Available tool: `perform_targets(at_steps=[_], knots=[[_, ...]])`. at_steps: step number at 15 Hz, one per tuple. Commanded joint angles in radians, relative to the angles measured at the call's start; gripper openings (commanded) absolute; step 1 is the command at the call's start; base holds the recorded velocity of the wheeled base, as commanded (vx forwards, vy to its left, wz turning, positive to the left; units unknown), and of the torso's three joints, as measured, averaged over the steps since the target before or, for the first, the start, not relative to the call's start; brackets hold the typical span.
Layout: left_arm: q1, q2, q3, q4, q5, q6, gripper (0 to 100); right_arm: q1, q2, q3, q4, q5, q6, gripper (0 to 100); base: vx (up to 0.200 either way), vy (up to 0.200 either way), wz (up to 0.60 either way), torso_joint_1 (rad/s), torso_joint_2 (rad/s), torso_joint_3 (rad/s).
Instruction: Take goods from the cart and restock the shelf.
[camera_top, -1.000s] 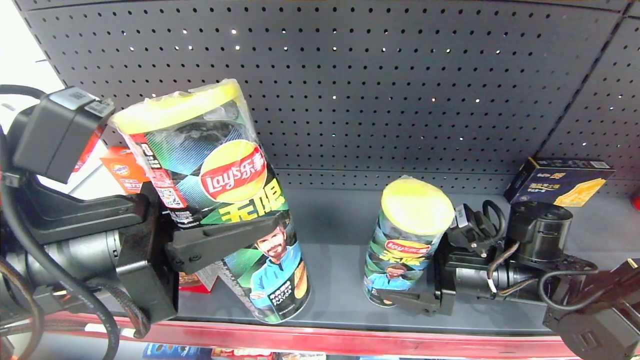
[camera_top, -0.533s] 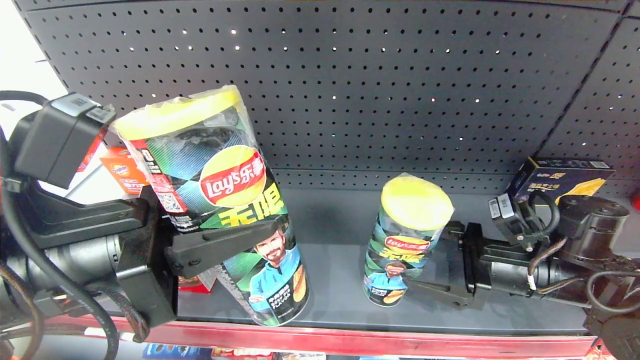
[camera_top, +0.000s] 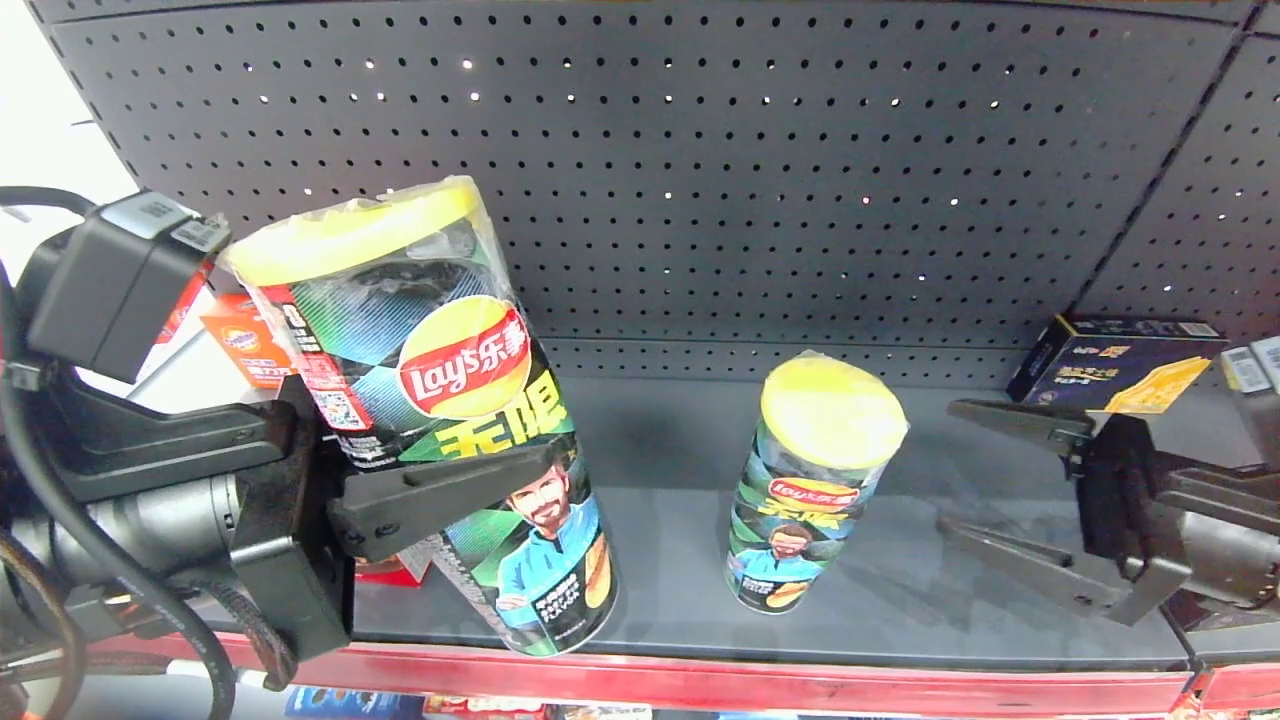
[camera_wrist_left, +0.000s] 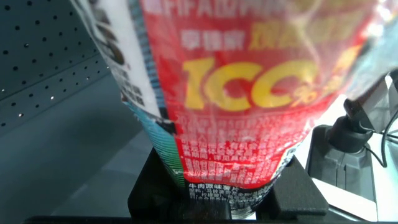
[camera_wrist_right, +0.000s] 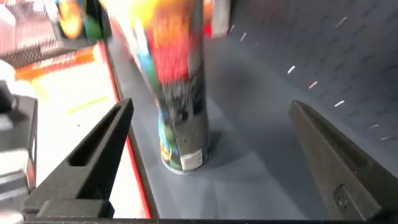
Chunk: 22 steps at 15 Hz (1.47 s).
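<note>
**Left gripper holds one chip can, right gripper wide open beside the other**

Head view: the left gripper (camera_top: 440, 488) is clamped around the middle of a tall cylindrical chip can with a yellow lid and clear plastic wrap (camera_top: 440, 380). This held can tilts, lid leaning toward the shelf's left end. Its base is low at the red front edge of the dark grey metal shelf (camera_top: 680, 570); whether it touches the shelf cannot be told. A second, matching yellow-lidded can (camera_top: 810, 490) stands upright near the shelf's middle, free of both grippers. The right gripper (camera_top: 948, 465) is at the shelf's right end, its fingers spread wide, holding nothing, apart from the standing can. A dark box with yellow print (camera_top: 1120, 365) lies at the back right corner, and an orange box (camera_top: 245, 340) sits behind the left gripper.

Left wrist view: the held can (camera_wrist_left: 249, 112) rises from the gripper's black body above the grey shelf (camera_wrist_left: 56, 143).

Right wrist view: the standing can (camera_wrist_right: 180, 112), blurred, stands upright beyond the two wide-spread fingers (camera_wrist_right: 93, 162), close to the red front edge.
</note>
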Motion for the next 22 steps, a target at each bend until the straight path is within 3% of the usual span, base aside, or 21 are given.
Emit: perform_targets(at_steps=[1,3,6,7,9,11,13,14,16,19,22], knots=[[0.000,-0.009,0.000,0.001,0.001,-0.001,0,-0.164,-0.246,0.027,0.079,-0.004,0.022,100,0.000,0.000,0.00,0.000,0.00,0.000],[0.000,-0.012,0.000,0.001,0.001,-0.001,0,-0.278,-0.394,0.063,0.191,-0.003,0.074,100,0.000,0.000,0.00,0.000,0.00,0.000],[0.000,-0.015,-0.001,0.000,0.002,-0.001,0,-0.375,-0.553,0.122,0.294,-0.007,0.134,100,0.000,0.000,0.00,0.000,0.00,0.000],[0.000,-0.021,0.000,0.000,0.005,0.001,0,-0.474,-0.639,0.187,0.335,-0.007,0.137,100,0.000,0.000,0.00,0.000,0.00,0.000],[-0.001,-0.033,0.008,0.001,0.005,0.001,0,-0.576,-0.757,0.274,0.392,-0.006,0.140,100,0.000,0.000,0.00,0.000,0.00,0.000],[-0.005,-0.035,0.014,0.001,0.005,0.001,0,-0.596,-0.791,0.296,0.415,-0.006,0.145,100,0.000,0.000,0.00,0.000,0.00,0.000],[-0.008,-0.061,0.042,0.001,0.005,0.001,0,-0.763,-1.050,0.353,0.687,-0.102,0.175,100,0.000,0.000,0.00,0.000,0.00,0.000],[-0.009,-0.062,0.043,0.001,0.005,0.001,0,-0.781,-1.090,0.353,0.742,-0.128,0.175,100,0.000,0.000,0.00,0.000,0.00,0.000],[-0.009,-0.070,0.045,0.001,0.005,0.001,0,-0.812,-1.262,0.353,0.937,-0.283,0.179,100,0.000,0.000,0.00,0.000,0.00,0.000],[-0.011,-0.070,0.045,0.001,0.004,0.001,0,-0.829,-1.374,0.346,1.093,-0.484,0.174,100,0.000,0.000,0.00,0.000,0.00,0.000],[-0.012,-0.069,0.045,0.000,0.001,0.001,0,-0.878,-1.374,0.348,1.095,-0.701,0.151,100,0.000,0.000,0.00,0.000,0.00,0.000]])
